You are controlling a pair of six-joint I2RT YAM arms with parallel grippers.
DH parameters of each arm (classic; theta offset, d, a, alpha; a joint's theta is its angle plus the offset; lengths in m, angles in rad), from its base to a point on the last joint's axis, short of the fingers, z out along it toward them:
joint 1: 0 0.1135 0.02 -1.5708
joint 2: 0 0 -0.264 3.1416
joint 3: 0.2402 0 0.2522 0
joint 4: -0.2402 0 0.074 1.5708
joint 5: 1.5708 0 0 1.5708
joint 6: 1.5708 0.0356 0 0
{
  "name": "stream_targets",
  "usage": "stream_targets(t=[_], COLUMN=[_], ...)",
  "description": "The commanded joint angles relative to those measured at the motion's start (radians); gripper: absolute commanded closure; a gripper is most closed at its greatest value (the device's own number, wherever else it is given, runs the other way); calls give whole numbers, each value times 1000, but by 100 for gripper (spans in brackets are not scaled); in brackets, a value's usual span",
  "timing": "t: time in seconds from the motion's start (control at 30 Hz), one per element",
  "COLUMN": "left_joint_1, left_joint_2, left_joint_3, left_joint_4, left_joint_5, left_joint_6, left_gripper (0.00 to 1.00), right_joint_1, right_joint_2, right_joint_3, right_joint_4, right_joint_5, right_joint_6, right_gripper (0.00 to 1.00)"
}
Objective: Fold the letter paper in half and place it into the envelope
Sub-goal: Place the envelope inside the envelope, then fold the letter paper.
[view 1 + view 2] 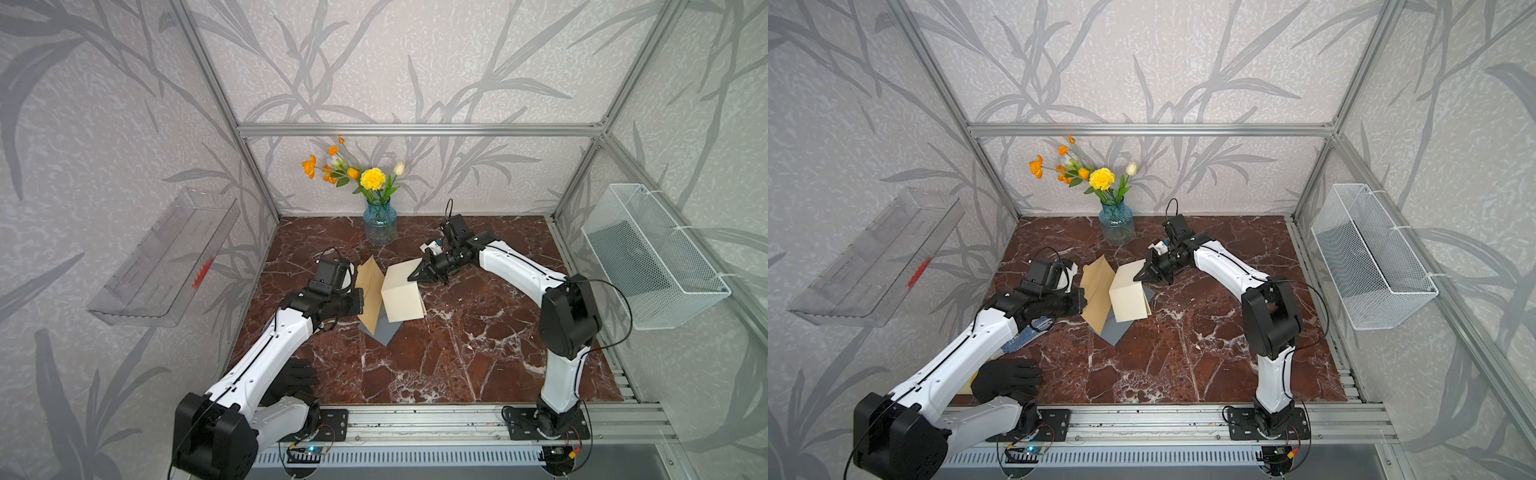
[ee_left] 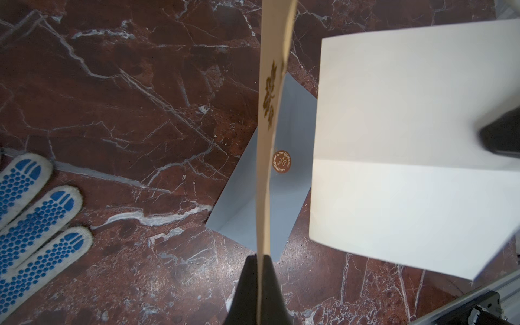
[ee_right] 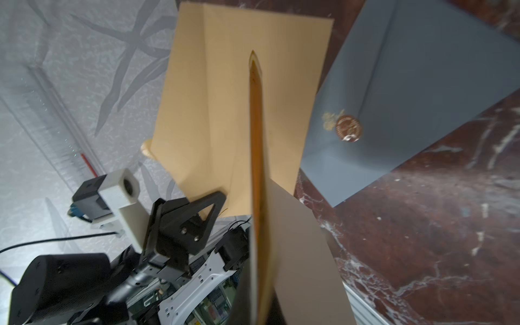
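The fold looks done. The cream letter paper (image 1: 401,297) carries one clear crease across its middle, though its two halves gape apart like a tent rather than lying flat. The right gripper (image 1: 417,277) holds it off the table (image 1: 457,353), with its jaws pressed together on the paper's edge at 2 o'clock.

At 9 o'clock of the paper, just beside it, the left gripper (image 2: 263,259) pinches a tan envelope (image 1: 370,291) by its edge and holds it upright. Its panels lie flat together, but it seems to be the one meant for filling. A grey envelope (image 1: 384,330) lies flat on the marble at 6 o'clock, partly under both, with its flap closed under a round seal (image 2: 282,161).

Insertion has not begun: the paper is outside the tan envelope and no edge is in its mouth. The halves probably need closing first, then lining up with the opening.

Nothing legible appears. The bronze seal shows a script monogram inside a laurel wreath, too small to read. The tan envelope bears a gold ornament (image 2: 270,92), seen nearly edge-on, which is pattern rather than lettering as far as can be told. No brand name shows.
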Motion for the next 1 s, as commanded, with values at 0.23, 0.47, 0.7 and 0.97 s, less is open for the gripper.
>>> stream_targets(t=[0.23,0.47,0.7,0.97], left_joint_1=[-2,1,-5,-24], left_joint_2=[121,148,237,277], left_joint_3=[-17,99,236,111], left_joint_4=[57,-68,-62,338], left_joint_5=[161,55,194,368], left_joint_6=[-125,-200,-421,-799], left_gripper=[92,1,0,0], right_joint_1=[-6,-5,12,46], right_joint_2=[-24,-104,-197,-252], right_joint_3=[-44,-42,-113,-199], right_joint_4=[45,18,144,392], right_joint_5=[184,283,339,296], right_joint_6=[-199,-246,-212,-49], right_gripper=[100,100,100,100])
